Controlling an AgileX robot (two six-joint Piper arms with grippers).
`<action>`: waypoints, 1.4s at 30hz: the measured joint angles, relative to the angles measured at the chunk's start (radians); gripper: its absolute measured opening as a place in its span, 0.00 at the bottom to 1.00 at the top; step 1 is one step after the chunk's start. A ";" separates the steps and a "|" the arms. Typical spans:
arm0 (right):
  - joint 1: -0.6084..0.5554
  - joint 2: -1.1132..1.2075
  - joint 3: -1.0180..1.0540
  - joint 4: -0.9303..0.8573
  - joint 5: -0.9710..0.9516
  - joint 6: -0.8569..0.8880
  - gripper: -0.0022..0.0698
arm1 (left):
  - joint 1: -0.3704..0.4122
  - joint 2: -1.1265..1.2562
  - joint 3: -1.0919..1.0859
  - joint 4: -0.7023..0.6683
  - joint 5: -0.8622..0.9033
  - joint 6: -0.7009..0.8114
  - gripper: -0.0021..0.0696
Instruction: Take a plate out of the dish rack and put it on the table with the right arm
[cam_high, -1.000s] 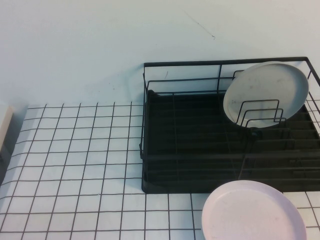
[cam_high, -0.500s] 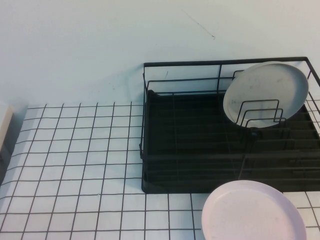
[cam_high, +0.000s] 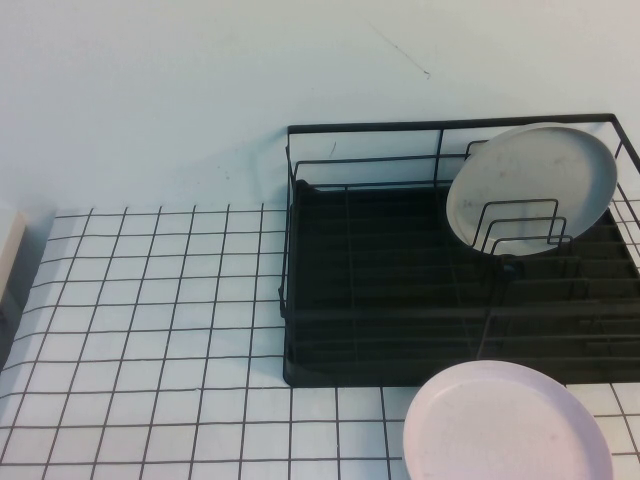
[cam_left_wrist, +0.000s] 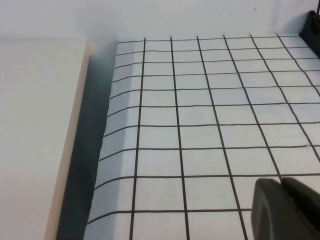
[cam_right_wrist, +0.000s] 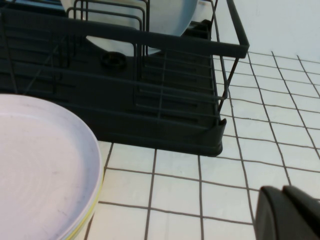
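Inside dish rack, plate upright between wire dividers, untouched; whole task left. Right gripper low over table near pink plate, left gripper parked over grid; finger state unclear for both.

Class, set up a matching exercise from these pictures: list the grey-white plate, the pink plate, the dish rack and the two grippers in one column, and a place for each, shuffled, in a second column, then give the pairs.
Column 1
1. grey-white plate
2. pink plate
3. dish rack
4. left gripper
5. right gripper

Column 2
A. flat on the table, in front of the rack
B. above bare grid squares, near a pale board
C. leaning upright against wire dividers
D. on the table at the back right
E. low over the table beside the rack's corner

Pairs: 1-C, 2-A, 3-D, 4-B, 5-E
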 joint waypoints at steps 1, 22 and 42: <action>0.000 0.000 0.000 0.000 0.000 0.000 0.03 | 0.000 0.000 0.000 0.000 0.000 0.000 0.02; 0.000 0.000 0.010 -0.037 -0.505 0.007 0.03 | 0.000 0.000 0.000 0.000 0.000 0.000 0.02; 0.000 0.008 -0.211 0.151 -0.571 -0.083 0.03 | 0.000 0.000 0.000 0.000 0.000 0.000 0.02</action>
